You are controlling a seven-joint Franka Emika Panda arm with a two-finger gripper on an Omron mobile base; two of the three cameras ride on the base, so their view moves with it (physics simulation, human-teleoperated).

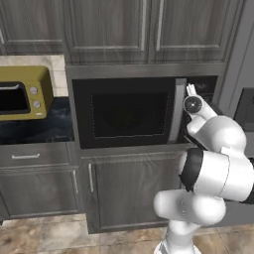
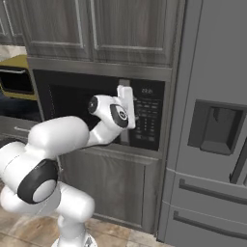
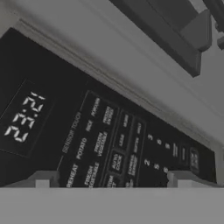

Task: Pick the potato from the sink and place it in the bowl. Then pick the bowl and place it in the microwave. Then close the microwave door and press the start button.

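Note:
The microwave (image 1: 124, 114) is built in under the upper cabinets. Its door (image 1: 130, 115) is shut, with the silver handle (image 1: 177, 111) upright along its right edge. My gripper (image 1: 191, 90) is raised right in front of the black button panel (image 2: 147, 118), to the right of the handle. In the hand view the panel (image 3: 118, 148) with its display and printed buttons is very close, and my gripper (image 3: 113, 181) is open, its fingertips (image 3: 41, 179) set wide apart with nothing between them. The potato, the bowl and the sink are out of view.
A yellow toaster oven (image 1: 25, 94) stands on the black countertop (image 1: 44, 126) left of the microwave. A tall grey fridge (image 2: 212, 130) stands close on the right. Grey cabinets sit above (image 1: 124, 30) and below (image 1: 134, 193).

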